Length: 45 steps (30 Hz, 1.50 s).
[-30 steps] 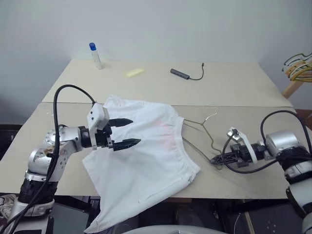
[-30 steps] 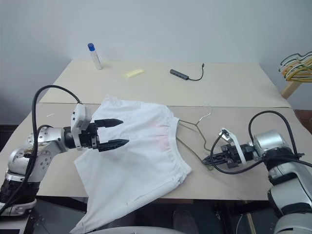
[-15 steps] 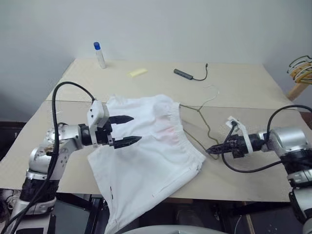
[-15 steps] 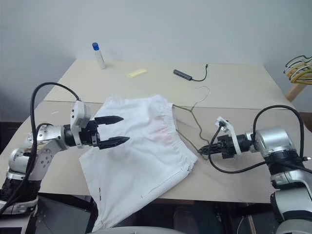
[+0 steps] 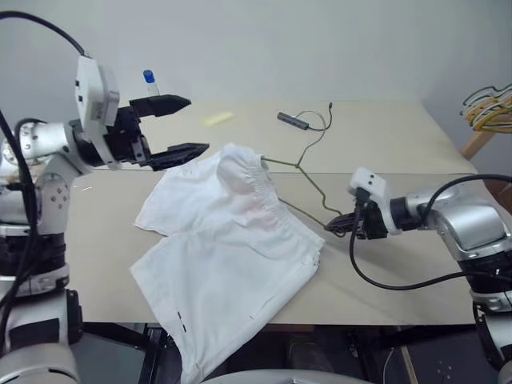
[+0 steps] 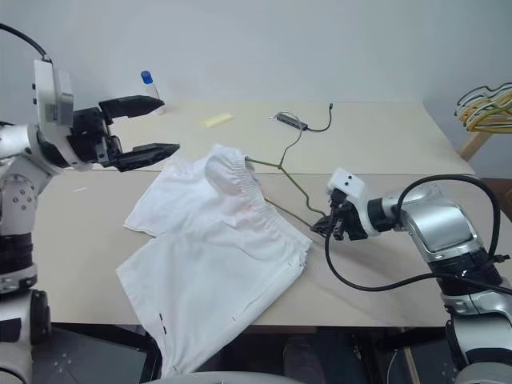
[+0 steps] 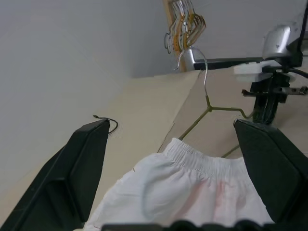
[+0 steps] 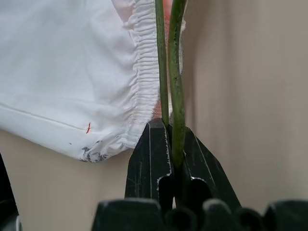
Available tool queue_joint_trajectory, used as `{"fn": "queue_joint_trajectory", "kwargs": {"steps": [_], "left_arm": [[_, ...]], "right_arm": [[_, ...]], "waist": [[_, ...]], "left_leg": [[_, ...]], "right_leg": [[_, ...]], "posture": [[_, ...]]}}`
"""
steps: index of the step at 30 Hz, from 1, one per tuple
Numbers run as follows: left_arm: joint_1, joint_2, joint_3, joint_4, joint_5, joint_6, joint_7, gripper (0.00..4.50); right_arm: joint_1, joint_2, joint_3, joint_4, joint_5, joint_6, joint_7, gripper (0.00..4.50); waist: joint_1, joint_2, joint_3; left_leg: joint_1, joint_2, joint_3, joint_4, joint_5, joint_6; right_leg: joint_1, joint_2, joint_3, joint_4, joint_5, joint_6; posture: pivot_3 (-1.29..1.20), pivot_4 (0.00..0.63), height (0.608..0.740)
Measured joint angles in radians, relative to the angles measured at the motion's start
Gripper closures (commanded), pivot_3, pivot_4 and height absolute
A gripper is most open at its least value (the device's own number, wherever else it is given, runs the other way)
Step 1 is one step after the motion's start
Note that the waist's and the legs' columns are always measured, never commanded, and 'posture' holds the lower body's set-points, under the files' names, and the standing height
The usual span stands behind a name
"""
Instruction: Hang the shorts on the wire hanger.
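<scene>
My right tool (image 5: 340, 225) is clamped on one end of the wire hanger (image 5: 308, 174), the two wires pinched together between its tips. The far end of the wire hanger sits inside the waistband of the shorts (image 5: 228, 240), lifting the gathered edge into a hump; the hook reaches back toward a small grey adapter with a cable (image 5: 296, 121). My left tool (image 5: 170, 126) hangs above the tabletop (image 5: 400, 272), fingers wide apart, holding nothing, near the raised waistband but clear of it. The shorts lie spread on the tabletop, one leg draped over the near edge.

Risks, in my judgement:
- The thin wire could pivot in my right tool's narrow pinch, dropping the inserted end out of the waistband.
- Raising the wire hanger now could let the shorts slide off, since the overhanging leg pulls them downward.
- My left tool, if closed carelessly, may catch a single cloth layer or snag the wire.
</scene>
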Motion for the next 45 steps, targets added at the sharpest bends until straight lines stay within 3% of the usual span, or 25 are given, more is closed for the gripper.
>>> {"fn": "queue_joint_trajectory", "kwargs": {"steps": [7,15,34,38,45], "left_arm": [[-0.100,0.045,-0.148,0.239,0.143,-0.129,-0.220,0.03],[-0.218,-0.011,-0.257,0.397,0.217,-0.190,-0.361,0.03],[-0.299,-0.051,-0.590,0.591,0.181,-0.339,-0.383,0.03],[-0.319,-0.055,-0.609,0.631,0.183,-0.349,-0.384,0.90],[-0.332,-0.073,-0.610,0.661,0.183,-0.350,-0.384,3.19]], "right_arm": [[-0.049,0.010,0.091,-0.068,-0.064,-0.049,-0.001,4.50],[-0.090,0.025,0.145,-0.106,-0.120,-0.067,-0.010,4.50],[-0.100,0.020,0.192,-0.213,-0.143,0.006,-0.031,4.50],[-0.100,0.017,0.192,-0.218,-0.141,0.011,-0.033,4.50],[-0.100,0.015,0.192,-0.221,-0.141,0.018,-0.034,4.50]], "waist": [[0.006,0.000,0.000],[0.005,0.000,0.000],[-0.015,0.000,0.000],[-0.025,0.000,0.000],[-0.031,0.000,0.000]], "left_leg": [[-0.004,0.000,0.000,0.000,0.000,0.000],[-0.011,0.000,0.000,0.003,0.000,0.000],[-0.012,0.000,0.000,0.004,0.000,0.000],[-0.012,0.000,-0.001,0.004,0.000,0.000],[-0.012,0.000,-0.001,0.004,0.000,0.000]], "right_leg": [[-0.003,0.000,-0.001,0.000,0.000,0.000],[-0.012,0.000,0.000,0.004,0.000,0.000],[-0.012,0.000,0.000,0.005,0.000,0.000],[-0.012,0.000,0.000,0.005,0.000,0.000],[-0.013,0.000,0.000,0.005,0.000,0.000]], "posture": [[0.06,0.000,0.740],[0.04,0.000,0.740],[-0.03,0.000,0.740],[-0.03,0.000,0.740],[-0.03,0.000,0.740]]}}
